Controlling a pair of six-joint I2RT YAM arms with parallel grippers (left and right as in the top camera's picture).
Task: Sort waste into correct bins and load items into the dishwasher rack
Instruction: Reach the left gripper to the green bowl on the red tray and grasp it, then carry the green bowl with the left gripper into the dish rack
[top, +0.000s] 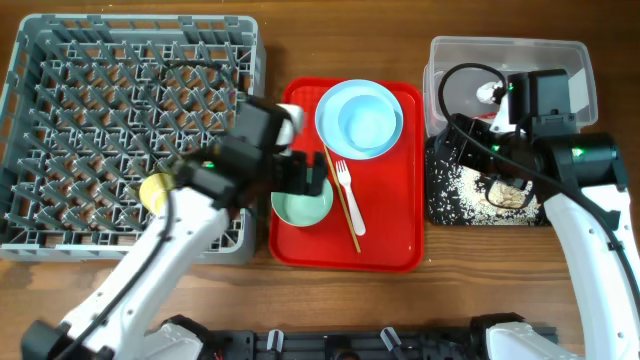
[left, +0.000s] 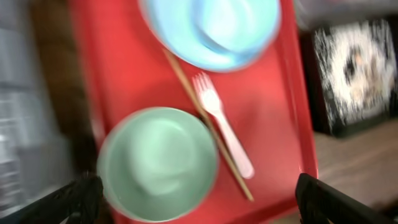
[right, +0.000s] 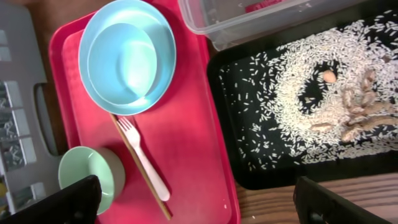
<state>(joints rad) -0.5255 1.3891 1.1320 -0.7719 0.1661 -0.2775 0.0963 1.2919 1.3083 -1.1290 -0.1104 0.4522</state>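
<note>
1. The dishwasher rack (top: 60, 60), a large grey crate with a grid of pegs, fills the left of the table. The only item seen in it is the small yellow cup (top: 155, 190), near its front right corner and partly under the left arm.
2. The red serving tray (top: 395, 220) lies in the middle, just beside the rack. It holds all the remaining dishes and cutlery.
3. The clear tub (top: 500, 45) stands at the far right. A crumpled white tissue (top: 490, 93) lies inside; the right arm hides much of the rest.
4. The black tray (right: 249, 155) sits in front of the tub, touching it. White rice grains (right: 311, 93) are scattered across it in a rough ring, with beige food scraps (right: 357, 115) at one side.
5. The pale blue plate (right: 166, 50) rests at the far end of the red tray, with the pale blue bowl (right: 121, 62) upright on it.
6. The pale green bowl (left: 155, 165) stands upright at the tray's near left, holding nothing.
7. The white fork (left: 227, 134) and wooden chopstick (left: 186, 89) lie side by side, between the two bowls.
8. The left gripper (left: 199, 205) hovers over the green bowl, fingers spread wide, holding nothing.
9. The right gripper (right: 199, 205) hangs above the black tray's left side, fingers wide apart, holding nothing.
</note>
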